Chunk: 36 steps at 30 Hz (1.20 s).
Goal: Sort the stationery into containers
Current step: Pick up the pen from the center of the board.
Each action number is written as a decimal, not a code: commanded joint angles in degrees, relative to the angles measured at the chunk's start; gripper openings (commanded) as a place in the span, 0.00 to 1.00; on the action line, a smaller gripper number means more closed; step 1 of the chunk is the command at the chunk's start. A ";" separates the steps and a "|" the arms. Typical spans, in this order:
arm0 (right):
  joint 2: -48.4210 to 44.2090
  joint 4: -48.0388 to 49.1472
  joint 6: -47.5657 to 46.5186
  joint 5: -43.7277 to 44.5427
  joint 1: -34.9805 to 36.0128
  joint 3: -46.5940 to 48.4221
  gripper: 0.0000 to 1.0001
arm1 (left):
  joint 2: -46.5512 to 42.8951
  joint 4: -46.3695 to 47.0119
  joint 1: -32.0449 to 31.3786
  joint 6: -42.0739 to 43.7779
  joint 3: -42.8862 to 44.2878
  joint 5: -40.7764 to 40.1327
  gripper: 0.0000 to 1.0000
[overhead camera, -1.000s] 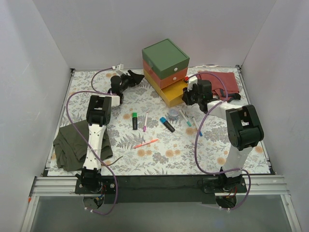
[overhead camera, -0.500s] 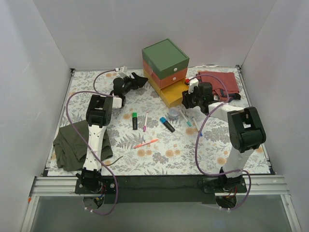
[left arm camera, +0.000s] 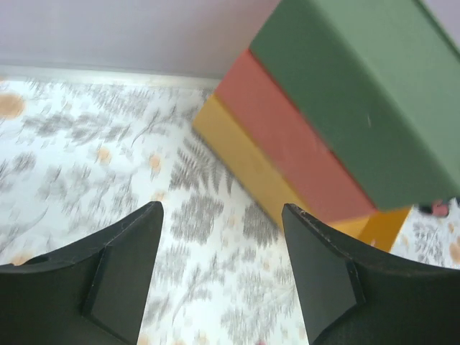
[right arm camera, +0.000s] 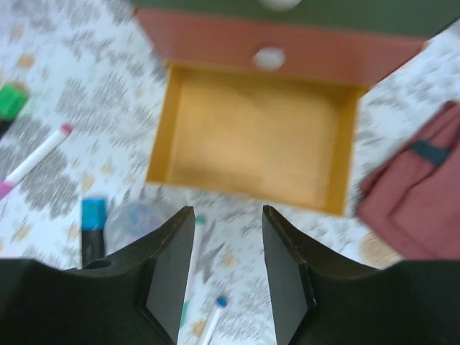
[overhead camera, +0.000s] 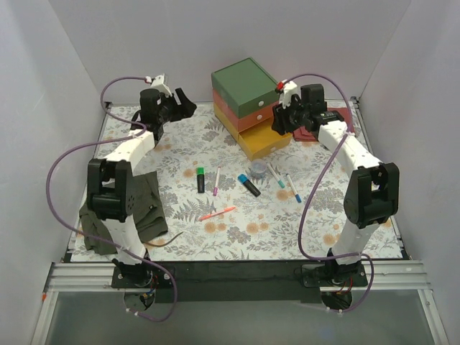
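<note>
- The open yellow drawer [right arm camera: 251,136] lies just beyond the right gripper [right arm camera: 227,212], whose jaws stand a little apart and hold nothing
- The tape roll [right arm camera: 136,215] and the blue-capped marker [right arm camera: 93,219] lie on the counter [overhead camera: 237,237] near the left jaw of this gripper
- The left gripper [left arm camera: 221,212] has its jaws wide apart, holding nothing, and faces the side of the box [left arm camera: 338,108], well apart from it
- Both arms are raised and stretched toward the far side; 3 white pens [overhead camera: 277,175] lie between them

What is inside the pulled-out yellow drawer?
Nothing: the yellow drawer shows a bare floor in the right wrist view. The salmon drawer and green drawer above are shut, contents hidden.
</note>
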 commanded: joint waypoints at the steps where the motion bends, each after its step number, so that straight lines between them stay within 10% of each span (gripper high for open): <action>1: 0.37 -18.95 -7.89 -10.05 3.59 0.62 0.51 | -10.07 -17.97 -0.45 4.13 -6.99 -4.90 0.67; 15: -8.24 -14.23 2.91 2.42 15.73 -16.42 0.54 | -18.44 -14.20 -0.45 5.63 -16.76 -14.75 0.69; 36: 5.99 -8.51 7.66 9.11 20.92 -11.77 0.55 | -27.05 -9.89 -14.16 10.38 -27.22 -30.84 0.82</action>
